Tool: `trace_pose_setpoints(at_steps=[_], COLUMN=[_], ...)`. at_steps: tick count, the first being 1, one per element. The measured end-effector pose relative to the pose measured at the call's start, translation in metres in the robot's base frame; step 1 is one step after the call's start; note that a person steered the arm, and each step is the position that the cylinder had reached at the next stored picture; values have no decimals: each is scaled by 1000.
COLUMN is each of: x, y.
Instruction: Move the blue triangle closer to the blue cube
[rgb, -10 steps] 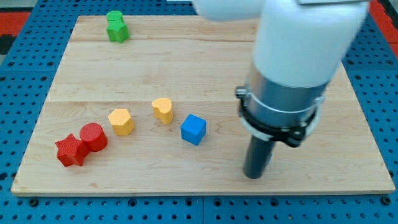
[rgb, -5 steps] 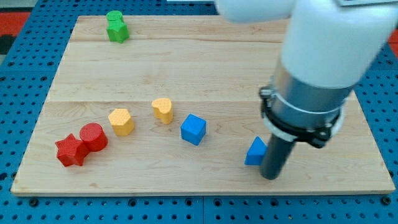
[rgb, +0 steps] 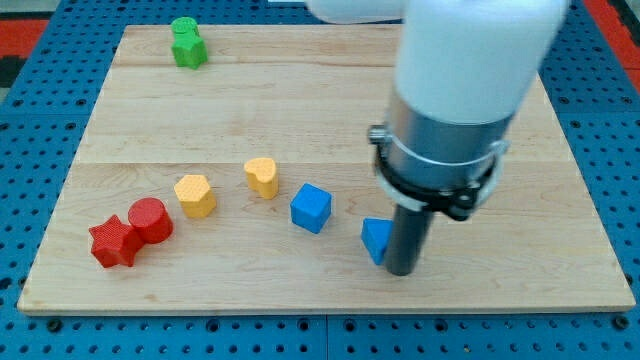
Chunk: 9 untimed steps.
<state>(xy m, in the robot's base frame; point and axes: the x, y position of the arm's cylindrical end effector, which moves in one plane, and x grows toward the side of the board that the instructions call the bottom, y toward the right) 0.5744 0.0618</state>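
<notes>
The blue triangle (rgb: 375, 239) lies near the board's bottom edge, right of centre, partly hidden behind my rod. My tip (rgb: 401, 269) touches its right side. The blue cube (rgb: 311, 208) stands a short gap to the triangle's left and slightly higher in the view.
A yellow heart (rgb: 262, 176) and a yellow block (rgb: 195, 195) lie left of the cube. A red cylinder (rgb: 151, 220) and a red star (rgb: 113, 242) sit at the bottom left. A green block (rgb: 187, 43) is at the top left. The board's bottom edge (rgb: 320, 305) is close below my tip.
My tip swung right past the blue triangle, uncovering it, then came back left and pushed it leftward, closer to the blue cube. The other blocks have not moved.
</notes>
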Motion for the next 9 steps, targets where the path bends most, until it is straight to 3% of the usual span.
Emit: trace_pose_setpoints(at_steps=[1,3,5,7,8,9], x=[0,-8,-8,-3,-35,-49], y=[-6,58,-44,5,48,45])
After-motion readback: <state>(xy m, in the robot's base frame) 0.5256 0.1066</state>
